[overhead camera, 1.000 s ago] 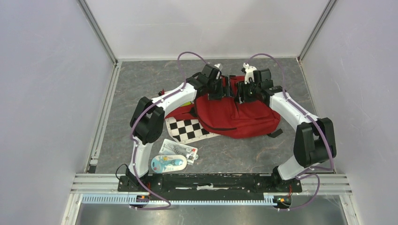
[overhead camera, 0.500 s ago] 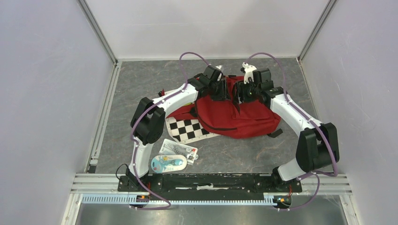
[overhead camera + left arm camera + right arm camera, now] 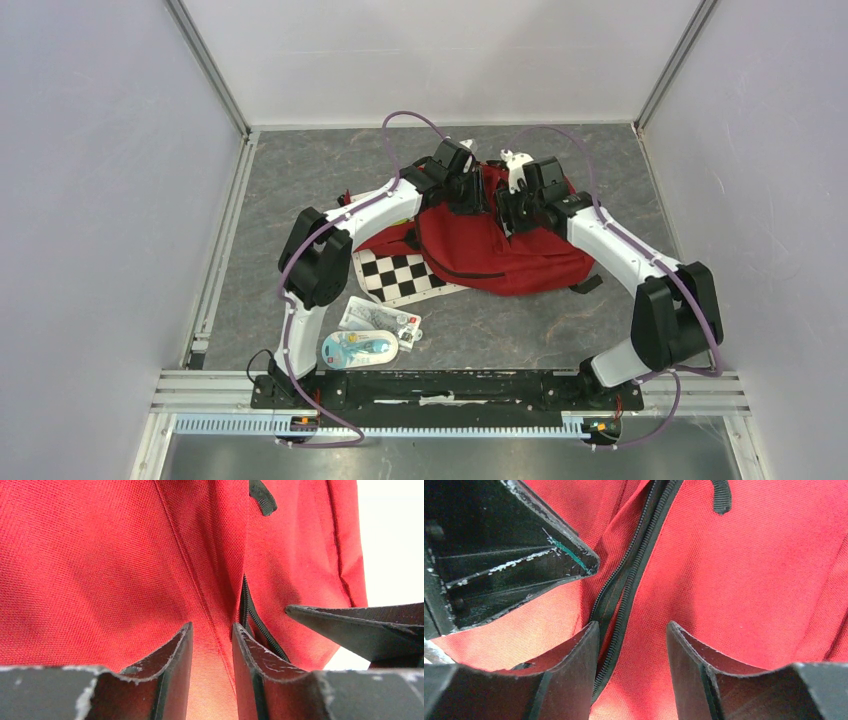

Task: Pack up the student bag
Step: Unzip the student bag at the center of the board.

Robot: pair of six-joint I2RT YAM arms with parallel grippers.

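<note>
one slumped red woven-fabric student bag (image 3: 500, 255)

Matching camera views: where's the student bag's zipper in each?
Top external: far end of the student bag, too small to tell.
Left wrist: zipper right of centre, beside the left gripper.
Right wrist: zipper diagonal from top centre into the right gripper.
Shared: black webbing tab atop both wrist views.

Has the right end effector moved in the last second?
Yes. The right end effector has shifted slightly toward the near side of the student bag.
</note>
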